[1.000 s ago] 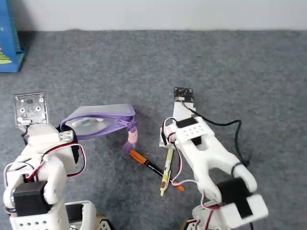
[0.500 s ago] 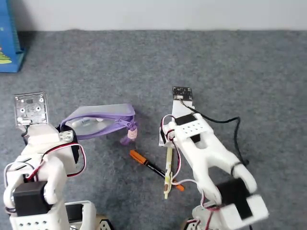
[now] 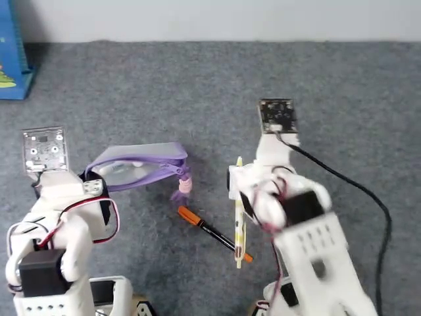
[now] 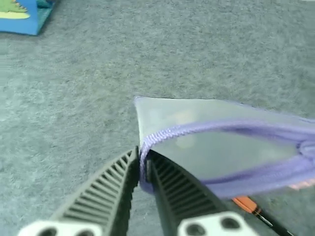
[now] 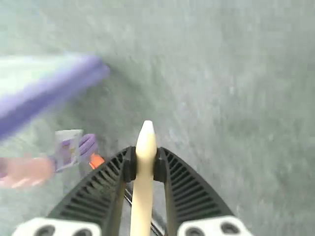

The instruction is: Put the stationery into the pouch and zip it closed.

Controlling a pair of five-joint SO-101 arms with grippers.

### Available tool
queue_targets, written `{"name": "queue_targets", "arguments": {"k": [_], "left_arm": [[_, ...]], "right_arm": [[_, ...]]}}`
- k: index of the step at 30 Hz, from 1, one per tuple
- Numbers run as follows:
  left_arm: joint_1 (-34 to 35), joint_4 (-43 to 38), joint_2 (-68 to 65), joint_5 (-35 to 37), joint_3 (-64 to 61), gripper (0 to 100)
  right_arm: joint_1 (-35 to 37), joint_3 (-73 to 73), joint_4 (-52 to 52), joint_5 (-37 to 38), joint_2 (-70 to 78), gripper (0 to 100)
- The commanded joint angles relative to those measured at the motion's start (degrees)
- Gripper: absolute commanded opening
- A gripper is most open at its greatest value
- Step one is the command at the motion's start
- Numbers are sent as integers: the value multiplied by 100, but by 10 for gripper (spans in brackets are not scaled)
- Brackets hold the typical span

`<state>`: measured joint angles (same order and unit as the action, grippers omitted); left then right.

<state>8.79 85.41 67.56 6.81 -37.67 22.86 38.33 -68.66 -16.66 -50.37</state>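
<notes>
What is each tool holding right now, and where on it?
Left tool pinches the pouch by its rim at the corner. Right tool grips the cream pen near its tip.

text: none legible | labels: none legible | numbers, signs: none legible

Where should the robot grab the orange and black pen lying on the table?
Probably the black barrel of the orange and black pen, just past its orange cap, coming straight down from above. It lies flat and slanted, so the jaws should close across its thin width. Its other end is crossed by the cream pen in the right gripper.
</notes>
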Motion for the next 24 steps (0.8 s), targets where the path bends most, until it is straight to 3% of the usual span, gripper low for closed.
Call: {"name": "queue_targets", "arguments": {"k": [1,6,12,24], "left_arm": [[-255,-167,-44,35,101,12],[-246,-167,-44,35,84,12],[-229,-158,-44,35,66,12],[-229,-141,-44,35,57,12]], "right_arm": [[444,-132,-13,193,-1051,8],[1200,-132,444,220,-1736,8],[1569,-132,1560,756,-1736,8],[2009,563,4769,879,-1789,8]]}}
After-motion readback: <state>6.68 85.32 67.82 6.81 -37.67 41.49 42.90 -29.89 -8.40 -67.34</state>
